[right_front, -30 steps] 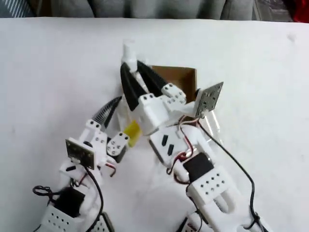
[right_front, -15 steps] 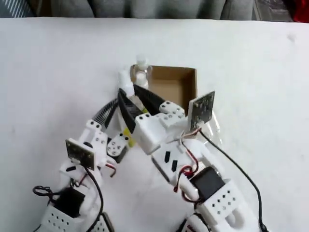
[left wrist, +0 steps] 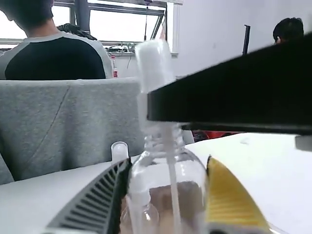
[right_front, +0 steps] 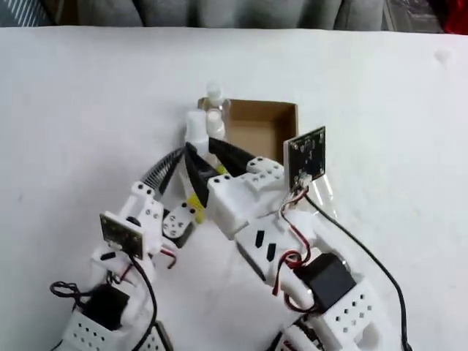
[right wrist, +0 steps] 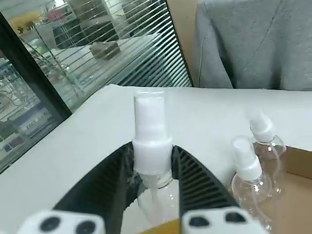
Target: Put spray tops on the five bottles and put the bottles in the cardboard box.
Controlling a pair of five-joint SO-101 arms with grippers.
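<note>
Capping a bottle beside the box, partway through the job, on a white surface. Gripping the clear bottle upright with the left end effector, with a grey ribbed finger and a yellow finger pressed against opposite sides of its body. Pinching the white spray top with the right end effector, black fingers clamped on the collar, directly over the bottle's neck, just beside the box's outer wall. Looking seated or close to it, with the dip tube already running down inside the bottle; impossible to tell whether twisted fully tight. Counting two capped bottles already standing close together at a corner of the open box, apparently inside it, near the bottle in hand. Judging from that and from the count of five: two done, a third held and not yet boxed, two more to cap and pack. Probably needing, for this one, a last turn or press on the top, a release by the right end effector, then a lift over the cardboard wall to join the other pair.
</note>
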